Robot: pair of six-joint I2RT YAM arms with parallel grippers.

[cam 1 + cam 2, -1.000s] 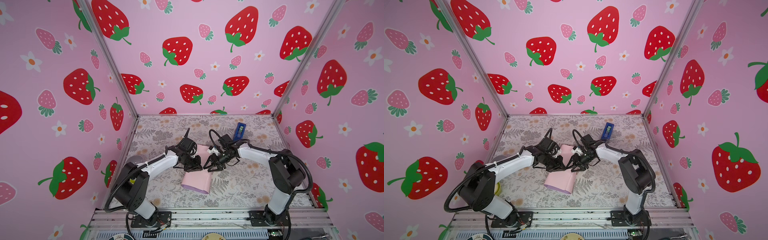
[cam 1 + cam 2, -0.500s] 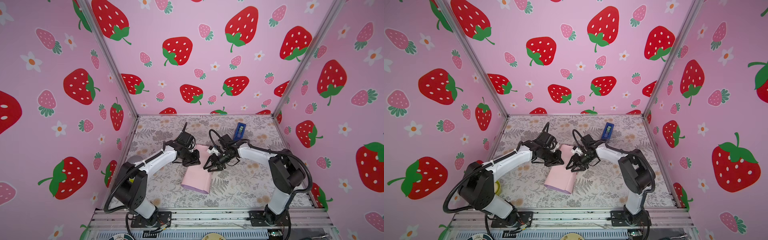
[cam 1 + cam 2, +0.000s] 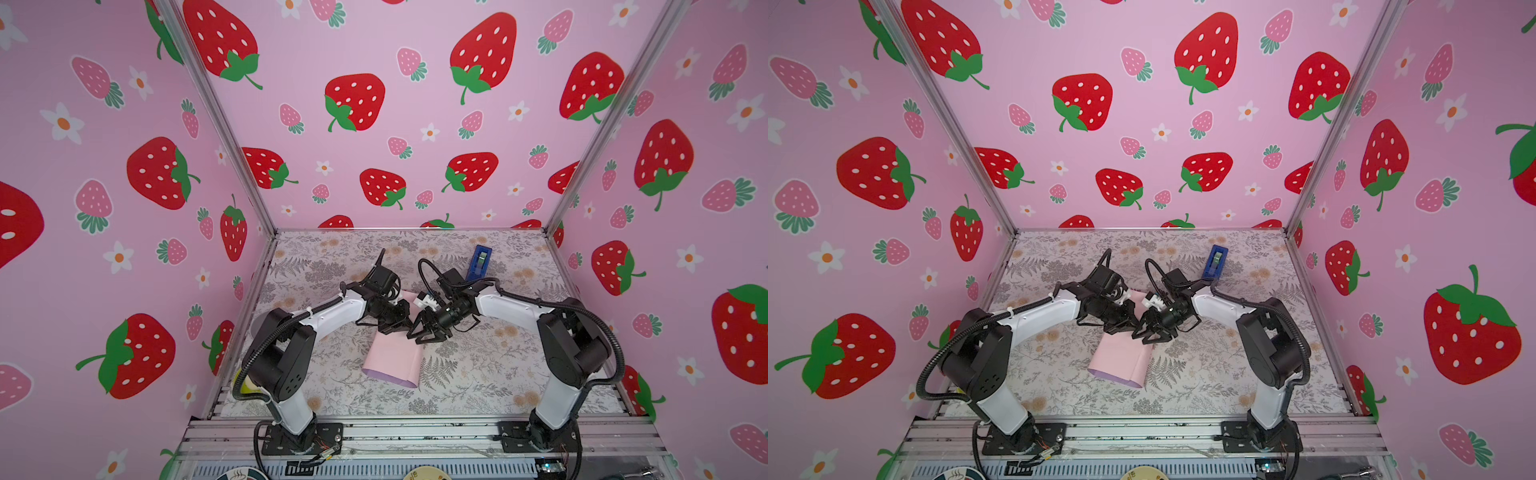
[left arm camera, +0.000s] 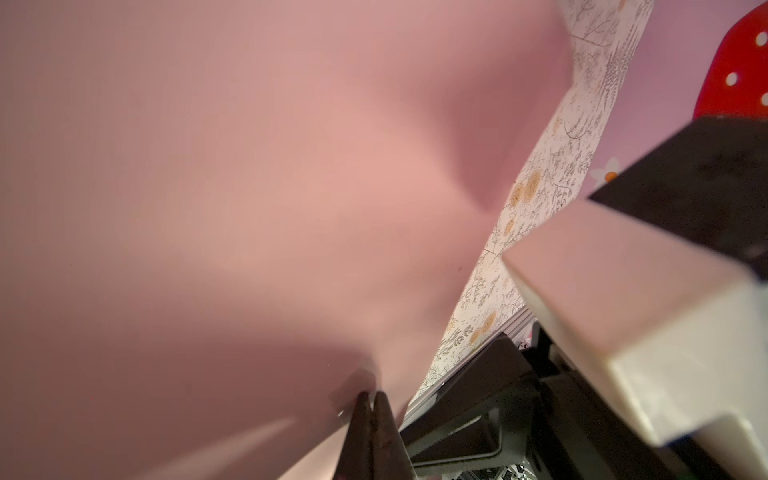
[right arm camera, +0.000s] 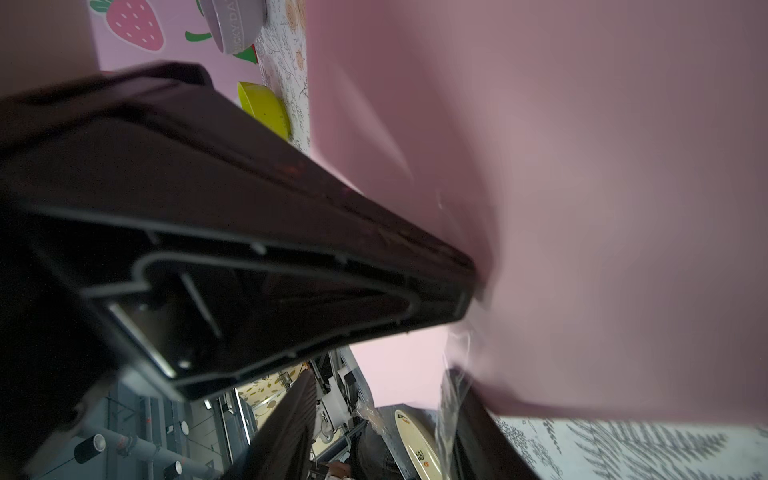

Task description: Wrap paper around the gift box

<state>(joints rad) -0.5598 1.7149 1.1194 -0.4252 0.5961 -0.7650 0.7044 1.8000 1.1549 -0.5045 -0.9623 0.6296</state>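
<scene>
The paper [image 3: 392, 361] [image 3: 1119, 361] lies folded over mid-table with its pale pink face up and a lilac edge showing at the near end. The gift box is hidden. My left gripper [image 3: 401, 329] [image 4: 371, 400] is shut, and its tips press on the paper's middle. My right gripper [image 3: 420, 336] [image 5: 382, 374] faces it closely and is open, with nothing between its fingers. A clear strip of tape [image 5: 448, 399] clings to one right finger beside the paper's edge. In the right wrist view the left gripper's black body [image 5: 249, 249] fills the foreground against the paper [image 5: 602, 208].
A blue tape dispenser [image 3: 478, 258] [image 3: 1216, 262] stands at the back right of the floral table. A yellow-green bowl [image 3: 245, 384] [image 5: 266, 108] and a grey bowl [image 5: 237, 25] sit by the left wall. Strawberry-print walls close in three sides.
My left gripper has closed the last bit and shifted slightly toward the right gripper on the paper. The right arm and the paper have stayed still.
</scene>
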